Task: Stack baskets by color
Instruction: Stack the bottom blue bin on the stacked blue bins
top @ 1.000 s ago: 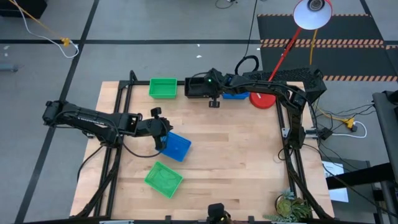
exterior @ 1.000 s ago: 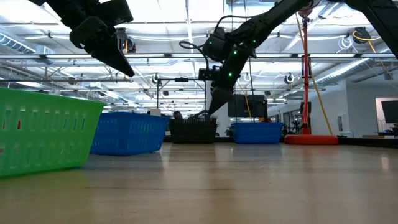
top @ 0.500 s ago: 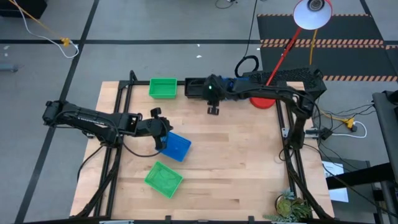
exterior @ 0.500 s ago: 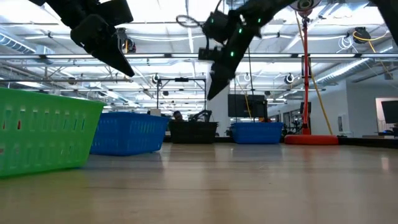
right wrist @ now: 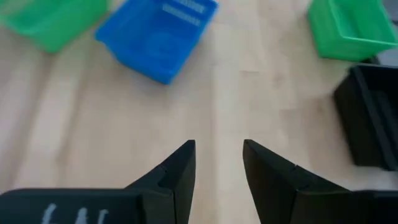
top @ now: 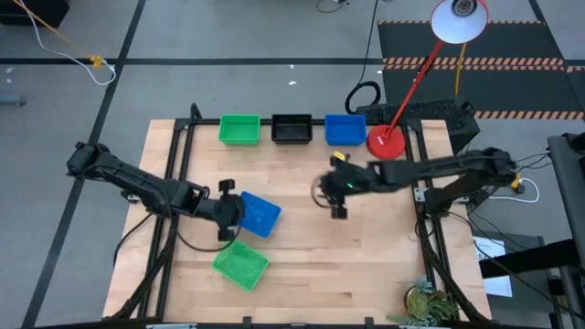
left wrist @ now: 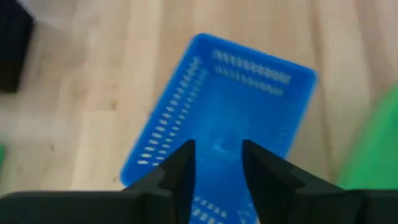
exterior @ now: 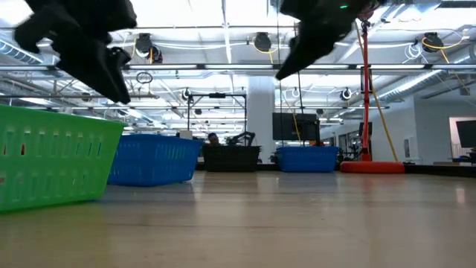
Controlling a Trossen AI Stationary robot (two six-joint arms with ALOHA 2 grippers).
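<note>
Three baskets stand in a row along the far edge: green (top: 239, 129), black (top: 292, 129) and blue (top: 345, 129). A loose blue basket (top: 260, 215) lies slanted left of centre on its bottom. A loose green basket (top: 241, 263) sits nearer the front edge. My left gripper (top: 236, 213) hangs open above the loose blue basket's left part (left wrist: 224, 112), its fingers clear of it. My right gripper (top: 322, 190) is open in the air over the table's middle, with nothing between its fingers (right wrist: 217, 168).
A red round lamp base (top: 386, 144) stands beside the far blue basket, with its red pole rising toward the back. Bare wood stretches across the table's middle and right half (top: 366, 265). In the low view the green basket (exterior: 52, 160) fills the near left.
My right gripper has risen from the black basket at the far edge. It has swung toward the near edge and now hangs over the table's middle. My left gripper has shifted a little toward the near edge beside the loose blue basket. No basket has moved.
</note>
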